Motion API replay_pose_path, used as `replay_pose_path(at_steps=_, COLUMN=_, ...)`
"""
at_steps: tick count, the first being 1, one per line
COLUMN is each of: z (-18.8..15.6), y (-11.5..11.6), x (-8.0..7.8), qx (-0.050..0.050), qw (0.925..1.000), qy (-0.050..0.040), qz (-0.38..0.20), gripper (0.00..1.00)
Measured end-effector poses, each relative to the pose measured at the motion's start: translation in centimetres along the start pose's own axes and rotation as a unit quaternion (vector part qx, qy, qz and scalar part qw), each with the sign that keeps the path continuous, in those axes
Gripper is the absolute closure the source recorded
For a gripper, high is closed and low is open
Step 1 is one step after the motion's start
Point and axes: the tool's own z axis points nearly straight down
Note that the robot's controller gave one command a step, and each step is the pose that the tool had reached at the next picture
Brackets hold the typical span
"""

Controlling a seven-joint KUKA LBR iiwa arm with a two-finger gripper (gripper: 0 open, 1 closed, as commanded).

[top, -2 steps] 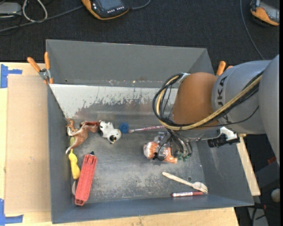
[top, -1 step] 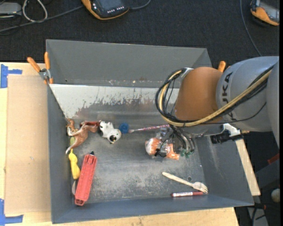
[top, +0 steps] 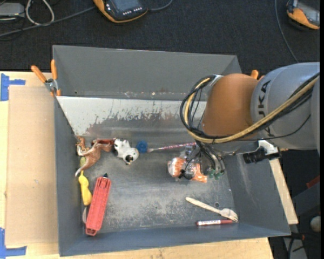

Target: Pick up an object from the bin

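The tool (top: 201, 166) hangs low at the right of centre of the grey bin (top: 151, 74), under the arm's orange cover. Whether it is open or closed cannot be told. It is right against an orange and silvery crumpled thing (top: 178, 168) on the bin floor. A cream spoon (top: 209, 207) and a red pen (top: 214, 222) lie at the lower right. Well apart at the left lie a long red piece (top: 97, 205), a yellow piece (top: 84, 190), a brown toy (top: 92, 149) and a white-and-black toy animal (top: 125, 151).
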Motion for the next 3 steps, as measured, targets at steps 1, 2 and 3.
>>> replay_pose_path(at_steps=1, z=-3.4, y=0.0, x=0.0, qx=0.0, qw=1.0, qy=0.0008, qz=-0.001, gripper=1.0)
replay_pose_path(at_steps=2, z=-6.9, y=0.0, x=0.0, qx=0.0, qw=1.0, qy=-0.0014, qz=-0.001, gripper=1.0)
replay_pose_path(at_steps=3, z=-8.7, y=0.0, x=0.0, qx=-0.001, qw=1.0, qy=-0.0016, qz=-0.001, gripper=1.0)
